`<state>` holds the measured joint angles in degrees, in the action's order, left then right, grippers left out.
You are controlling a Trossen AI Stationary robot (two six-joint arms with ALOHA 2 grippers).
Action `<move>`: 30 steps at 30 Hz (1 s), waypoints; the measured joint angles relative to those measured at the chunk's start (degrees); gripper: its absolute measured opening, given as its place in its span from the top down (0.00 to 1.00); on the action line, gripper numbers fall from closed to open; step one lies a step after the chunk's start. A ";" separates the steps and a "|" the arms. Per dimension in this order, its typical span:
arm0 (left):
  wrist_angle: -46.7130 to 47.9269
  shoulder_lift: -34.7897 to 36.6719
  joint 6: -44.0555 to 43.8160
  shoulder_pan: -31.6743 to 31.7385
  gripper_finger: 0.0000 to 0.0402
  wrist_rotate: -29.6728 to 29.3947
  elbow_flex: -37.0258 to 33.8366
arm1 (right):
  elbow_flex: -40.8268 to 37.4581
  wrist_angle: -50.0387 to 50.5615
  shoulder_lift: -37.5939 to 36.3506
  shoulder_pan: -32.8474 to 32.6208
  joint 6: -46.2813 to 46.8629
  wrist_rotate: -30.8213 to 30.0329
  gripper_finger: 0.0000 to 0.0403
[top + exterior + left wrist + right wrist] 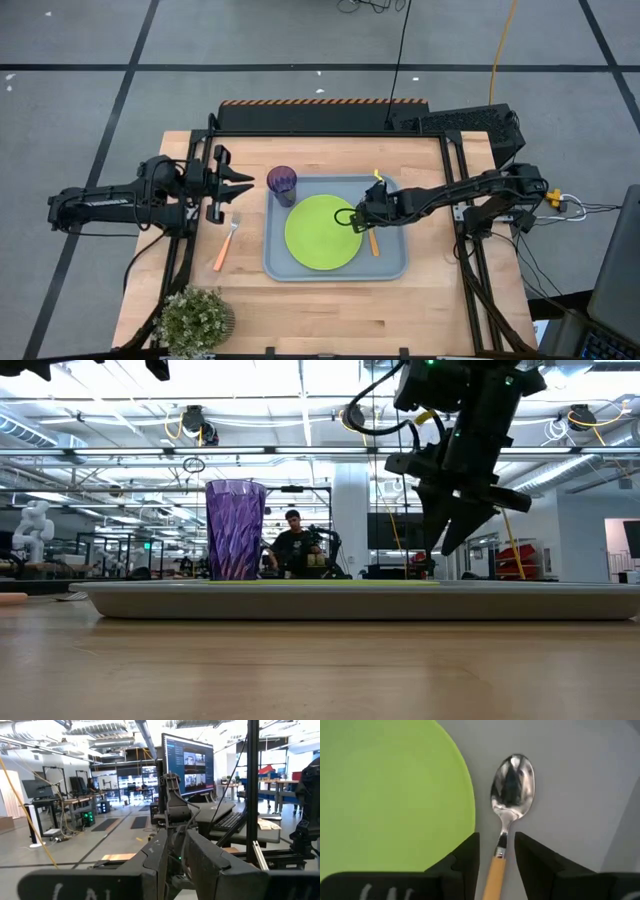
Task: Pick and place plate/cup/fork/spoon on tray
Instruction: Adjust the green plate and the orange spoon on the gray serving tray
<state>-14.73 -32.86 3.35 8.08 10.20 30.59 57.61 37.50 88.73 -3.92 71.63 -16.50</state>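
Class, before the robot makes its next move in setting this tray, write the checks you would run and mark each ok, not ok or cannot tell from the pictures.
1. Spoon lies on the tray, beside the plate: ok.
2. Right gripper has let go: fingers stand apart on either side of the spoon's orange handle; whether they touch it: cannot tell.
3. Plate on the tray: ok.
4. Cup upright at the tray's corner: ok.
5. Fork on the tray: not ok, it lies on the table beside the tray.
6. Left gripper is empty, above the table near the fork: ok.
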 joint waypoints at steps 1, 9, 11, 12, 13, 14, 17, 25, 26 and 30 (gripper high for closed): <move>-0.02 0.00 -0.07 0.01 0.82 -0.01 0.00 | -0.51 -0.07 0.00 -0.04 0.65 0.13 0.71; 0.03 0.00 -0.11 0.02 0.82 -0.01 0.00 | -6.79 -1.94 0.02 -2.24 8.09 6.30 0.71; 0.05 0.00 0.04 0.02 0.82 -0.01 0.00 | -7.04 -3.89 0.02 -2.21 8.04 6.29 0.71; 0.05 0.00 0.38 0.02 0.82 -0.01 0.00 | -7.05 -4.85 0.02 -2.21 7.71 6.39 0.71; 0.05 0.00 0.61 0.02 0.82 -0.01 0.00 | -7.03 -5.75 0.02 -2.21 7.19 6.83 0.71; 0.03 0.00 0.80 0.02 0.82 -0.01 0.00 | -7.03 -6.72 0.02 -2.21 6.65 7.61 0.71; -0.43 0.00 2.45 0.02 0.82 -0.01 0.00 | -7.03 -9.19 0.02 -2.13 0.88 9.45 0.71; -3.95 0.00 5.73 0.02 0.82 -0.04 0.00 | -7.00 -6.08 0.02 -2.10 -5.09 10.45 0.71; -4.24 0.00 6.05 0.02 0.82 -0.03 0.00 | -7.00 -5.29 0.02 -2.04 -5.65 10.47 0.71; -5.54 0.00 6.94 0.02 0.82 -0.14 0.00 | -6.99 -6.89 0.02 -1.88 -12.44 10.59 0.71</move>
<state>-20.27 -32.86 10.29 8.10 10.07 30.59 50.62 30.61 88.75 -5.80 59.18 -5.91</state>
